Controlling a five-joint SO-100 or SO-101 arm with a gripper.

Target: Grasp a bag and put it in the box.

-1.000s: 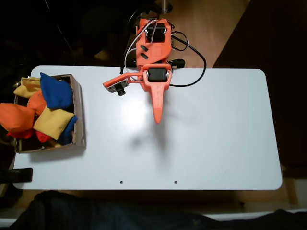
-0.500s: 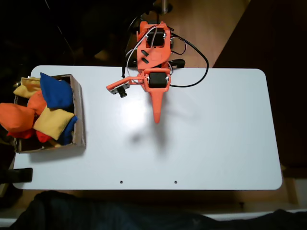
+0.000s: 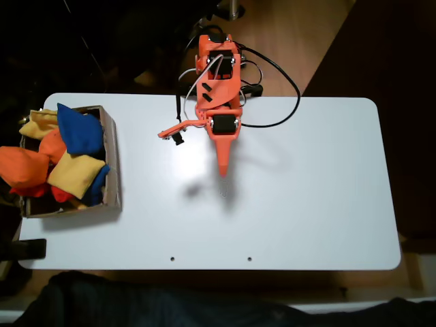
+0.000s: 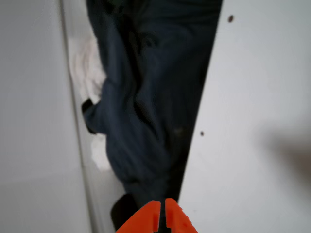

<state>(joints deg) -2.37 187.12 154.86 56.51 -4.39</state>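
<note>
- Orange cloth beanbag (image 3: 24,169), plump and bright, lies at the left side of the brown cardboard box (image 3: 112,163) in the fixed view. I see it hanging a little over the box's left edge.
- Same view: the low-walled box sits at the left end of the white table (image 3: 306,204). It is full of other bags. A blue beanbag (image 3: 78,129) lies on top near the back, a yellow beanbag (image 3: 73,174) lies in the middle, and a second yellow beanbag (image 3: 37,125) is at the back left.
- Same view: my orange robot arm (image 3: 218,82) reaches in from the far edge of the table. Its gripper (image 3: 223,167) points down toward the table middle, well apart from the box. The two fingers look pressed together into one point, with nothing between them.
- Same view: black and white cables (image 3: 272,88) loop beside the arm.
- Wrist view: I see the two orange fingertips (image 4: 150,221) at the bottom edge, touching each other with just a thin line between them. They hold nothing.
- Wrist view: the white table (image 4: 257,121) fills the right side. Dark blue cloth (image 4: 146,97) lies past the table edge, but it is blurry.
</note>
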